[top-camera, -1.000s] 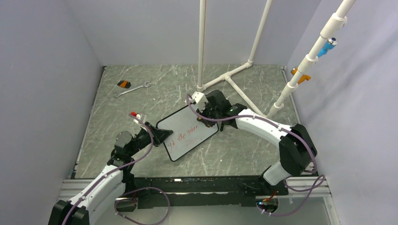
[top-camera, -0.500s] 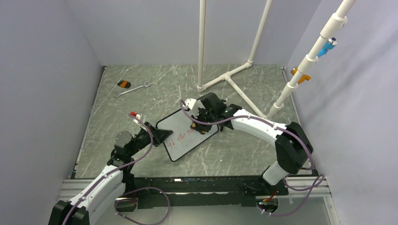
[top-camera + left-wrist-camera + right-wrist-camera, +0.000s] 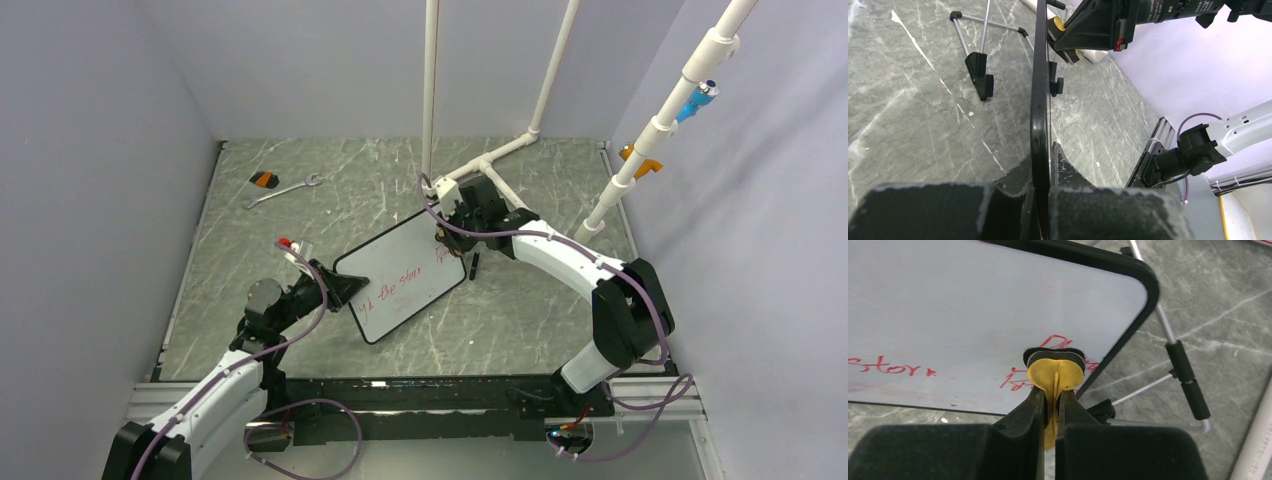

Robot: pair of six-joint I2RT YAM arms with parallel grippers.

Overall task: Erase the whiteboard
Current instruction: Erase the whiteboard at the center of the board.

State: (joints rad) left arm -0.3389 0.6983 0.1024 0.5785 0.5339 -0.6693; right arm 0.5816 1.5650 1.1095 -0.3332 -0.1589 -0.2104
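Observation:
The whiteboard point(image 3: 405, 275) has a black frame and red writing, and is held tilted above the table. My left gripper point(image 3: 338, 290) is shut on its near-left edge, seen edge-on in the left wrist view point(image 3: 1040, 100). My right gripper point(image 3: 447, 228) is shut on a small yellow eraser with a black felt face point(image 3: 1055, 371). The eraser presses on the board's surface point(image 3: 973, 305) near its far right corner, over red letters. The board's black wire stand feet point(image 3: 1184, 375) hang behind it.
A wrench point(image 3: 283, 189) and a small orange and black object point(image 3: 264, 179) lie at the back left. White pipe legs point(image 3: 485, 165) stand on the table just behind my right gripper. A black stand foot shows right of the board. Grey walls enclose the table.
My right gripper moved with the eraser from the board's middle right back toward its far right corner. More red writing shows uncovered now. The left gripper and board stayed still.

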